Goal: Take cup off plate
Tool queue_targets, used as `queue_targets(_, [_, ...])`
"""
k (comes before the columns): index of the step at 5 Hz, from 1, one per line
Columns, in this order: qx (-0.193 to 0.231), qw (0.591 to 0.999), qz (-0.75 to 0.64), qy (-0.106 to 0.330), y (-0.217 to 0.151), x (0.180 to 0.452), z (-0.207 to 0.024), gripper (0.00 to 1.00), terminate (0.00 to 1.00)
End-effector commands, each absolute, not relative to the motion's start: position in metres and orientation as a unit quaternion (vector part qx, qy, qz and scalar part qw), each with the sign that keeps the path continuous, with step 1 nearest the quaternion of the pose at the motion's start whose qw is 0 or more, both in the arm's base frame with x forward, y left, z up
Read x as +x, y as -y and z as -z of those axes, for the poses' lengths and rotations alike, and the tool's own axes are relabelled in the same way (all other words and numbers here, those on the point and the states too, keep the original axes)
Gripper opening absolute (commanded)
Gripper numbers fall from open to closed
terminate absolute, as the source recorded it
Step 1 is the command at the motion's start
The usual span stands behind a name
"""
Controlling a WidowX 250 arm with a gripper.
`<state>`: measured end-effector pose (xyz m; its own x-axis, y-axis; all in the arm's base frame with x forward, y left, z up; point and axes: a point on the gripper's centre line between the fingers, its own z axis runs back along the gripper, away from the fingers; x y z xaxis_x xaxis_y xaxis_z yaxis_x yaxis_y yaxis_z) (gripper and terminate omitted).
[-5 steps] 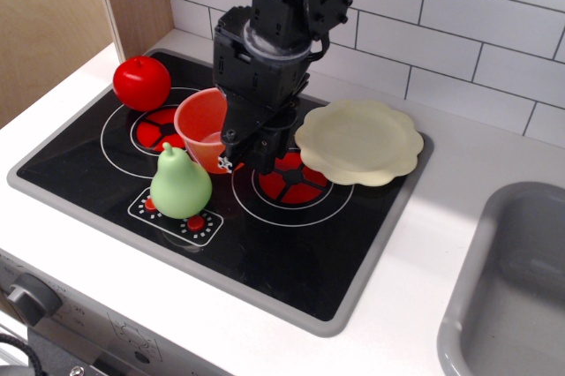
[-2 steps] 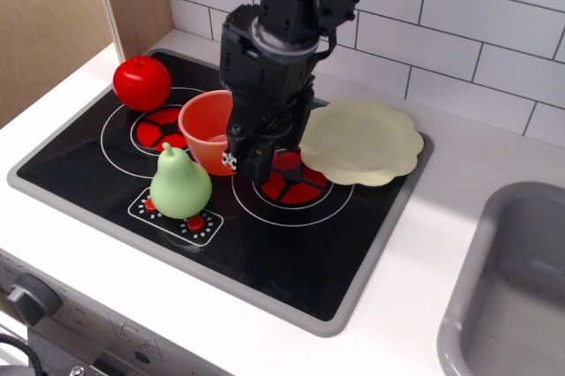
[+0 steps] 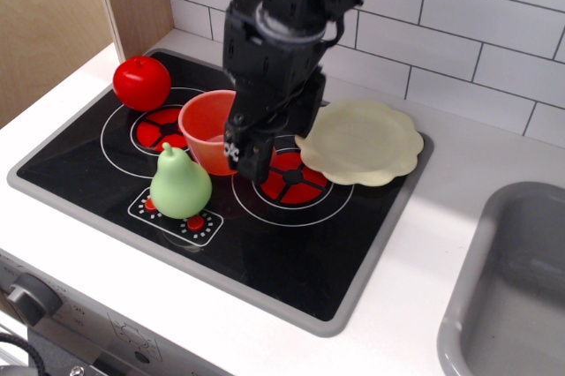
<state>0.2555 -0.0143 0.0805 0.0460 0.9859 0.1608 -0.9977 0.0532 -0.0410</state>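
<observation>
Cup (image 3: 207, 131): red-orange plastic, tapered, open mouth up, standing upright on the black hob (image 3: 291, 244) between the two burner rings. It is off the plate (image 3: 360, 140) and apart from it, with the black arm between them. Handle not visible from this view.

Change over the last second: the cup has shifted only a little, toward the right, and sits in much the same spot. The gripper (image 3: 250, 151) has risen and now hangs beside the cup's right wall, further up than before. The plate has barely moved.

Jaws: dark fingers point down just right of the cup; they look to stand clear of its wall, and they are released, opened wide.

Plate: pale cream-yellow, flat, scalloped wavy edge, matt. It lies on the hob's right rear corner, overhanging the grey frame.

Pear (image 3: 180, 184): pale green, smooth, glossy, upright just in front of the cup, touching or nearly so. Apple (image 3: 141, 83): round, shiny red, at the hob's left rear, well apart from the cup.

Hob surface: glossy black with printed white rings and red segmented burners; a small printed control panel lies under the pear. White bench (image 3: 424, 305) all round; grey sink (image 3: 512, 279) at right. No readable writing.
</observation>
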Motion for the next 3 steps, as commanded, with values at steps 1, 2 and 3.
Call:
queue_targets(1, [-0.011,0.785,-0.615,0.080,0.0370,0.2590,-0.1203,1.00,0.00])
queue_targets(2, [-0.011,0.785,-0.615,0.080,0.0370,0.2590,-0.1203,1.00,0.00])
queue_targets(3, [-0.011,0.785,-0.615,0.080,0.0370,0.2590,-0.1203,1.00,1.00])
